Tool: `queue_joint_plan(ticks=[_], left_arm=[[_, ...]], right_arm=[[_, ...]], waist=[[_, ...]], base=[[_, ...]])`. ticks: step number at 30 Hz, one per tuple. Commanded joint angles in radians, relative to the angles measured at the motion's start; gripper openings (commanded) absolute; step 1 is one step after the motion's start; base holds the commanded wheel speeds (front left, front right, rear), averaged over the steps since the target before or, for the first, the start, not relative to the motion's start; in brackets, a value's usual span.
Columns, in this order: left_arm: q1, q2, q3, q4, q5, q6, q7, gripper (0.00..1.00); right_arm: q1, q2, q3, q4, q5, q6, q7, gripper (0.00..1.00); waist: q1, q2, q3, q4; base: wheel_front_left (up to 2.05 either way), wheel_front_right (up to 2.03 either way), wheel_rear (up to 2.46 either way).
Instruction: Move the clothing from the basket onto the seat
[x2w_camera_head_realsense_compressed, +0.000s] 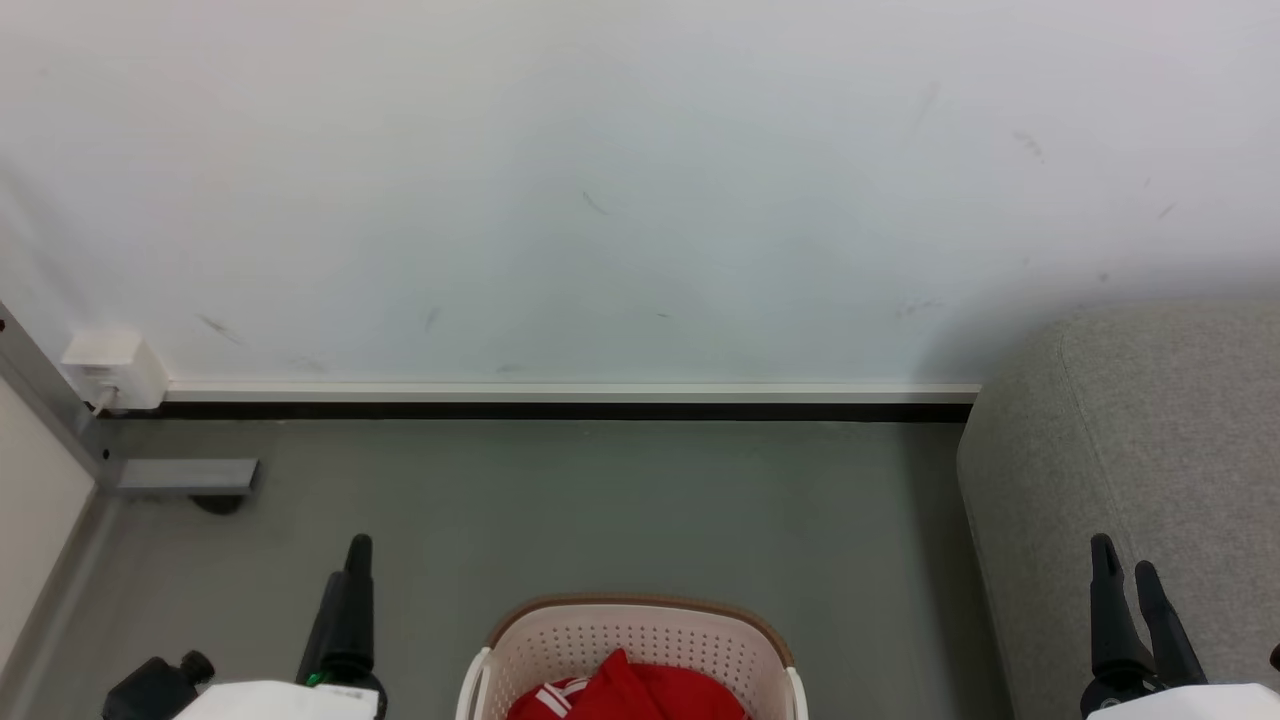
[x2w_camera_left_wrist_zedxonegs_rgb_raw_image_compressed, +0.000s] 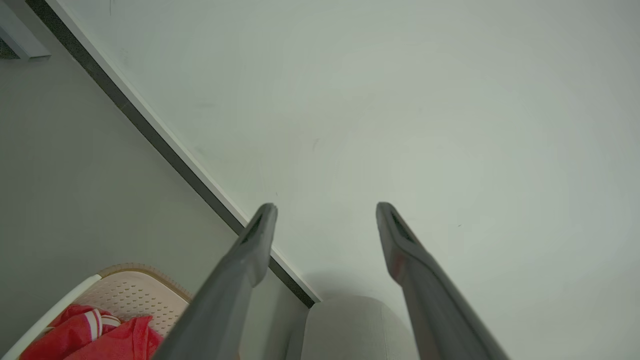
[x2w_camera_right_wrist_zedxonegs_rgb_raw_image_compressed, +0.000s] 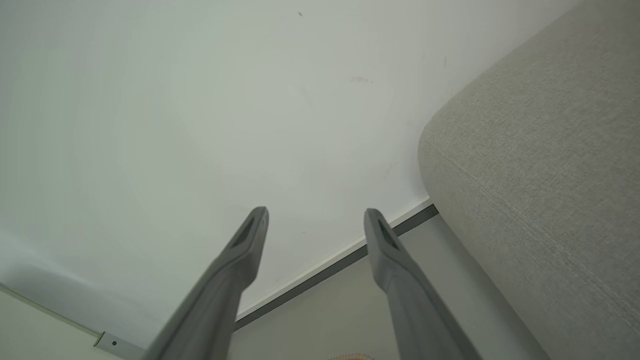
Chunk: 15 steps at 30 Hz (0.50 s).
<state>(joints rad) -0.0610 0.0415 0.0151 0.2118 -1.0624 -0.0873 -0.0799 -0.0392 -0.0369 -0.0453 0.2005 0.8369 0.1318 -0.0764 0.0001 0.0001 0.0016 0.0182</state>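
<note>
Clothing (x2w_camera_head_realsense_compressed: 630, 690) is seen bunched in basket (x2w_camera_head_realsense_compressed: 640, 640), both cut off by the bottom frame edge. Seat (x2w_camera_head_realsense_compressed: 1150, 450) is cropped at right. Left gripper (x2w_camera_left_wrist_zedxonegs_rgb_raw_image_compressed: 325, 212) and right gripper (x2w_camera_right_wrist_zedxonegs_rgb_raw_image_compressed: 316, 215) are held with jaws wide.

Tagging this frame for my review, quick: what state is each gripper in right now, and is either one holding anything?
Left gripper: open, holding nothing.
Right gripper: open, holding nothing.

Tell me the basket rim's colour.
Brown, on the cream basket; clearest in the head view.
</note>
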Motion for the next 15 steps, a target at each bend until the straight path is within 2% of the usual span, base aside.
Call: queue_joint_plan(ticks=[1, 15], left_arm=[[-0.004, 0.007, -0.008, -0.022, 0.050, 0.001, -0.009, 1.00], [0.009, 0.008, -0.045, -0.050, 0.310, 0.009, -0.051, 1.00]], right_arm=[[-0.005, -0.012, 0.001, -0.015, -0.051, -0.001, -0.013, 1.00], [0.012, -0.014, 0.005, -0.007, -0.265, -0.001, -0.054, 1.00]], waist=[[-0.0001, -0.0001, 0.000, 0.001], [-0.0001, -0.0001, -0.004, 0.007]], base=[[0.00, 0.00, 0.00], [0.00, 0.00, 0.00]])
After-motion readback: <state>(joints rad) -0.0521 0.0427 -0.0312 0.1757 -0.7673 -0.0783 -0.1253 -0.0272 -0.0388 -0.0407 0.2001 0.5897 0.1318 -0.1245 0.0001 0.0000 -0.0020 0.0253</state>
